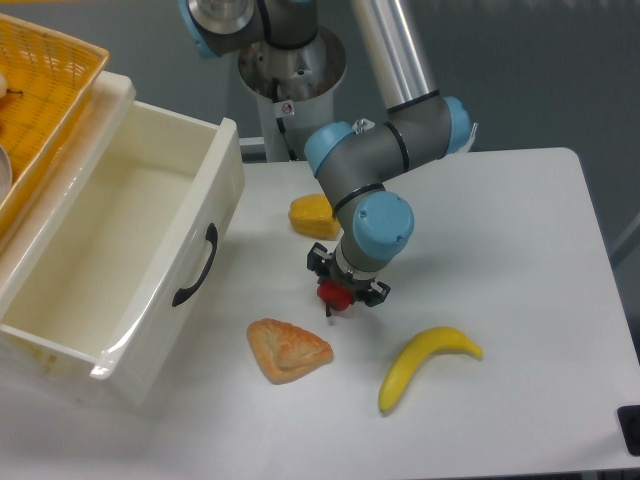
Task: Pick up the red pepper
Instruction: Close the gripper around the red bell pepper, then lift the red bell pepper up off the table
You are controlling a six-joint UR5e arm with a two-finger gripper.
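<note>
The red pepper (334,294) is a small glossy red shape at the middle of the white table, mostly hidden beneath my gripper (342,292). The gripper points straight down over it, and its dark fingers sit on either side of the pepper. I cannot tell whether the fingers press on the pepper. The pepper appears to be at table height. The yellow pepper (312,215) lies behind the gripper, partly hidden by the arm.
A pastry (287,350) lies in front of and left of the gripper. A banana (422,366) lies to the front right. An open white drawer (120,250) with a black handle stands at the left. A yellow basket (40,90) sits at the top left.
</note>
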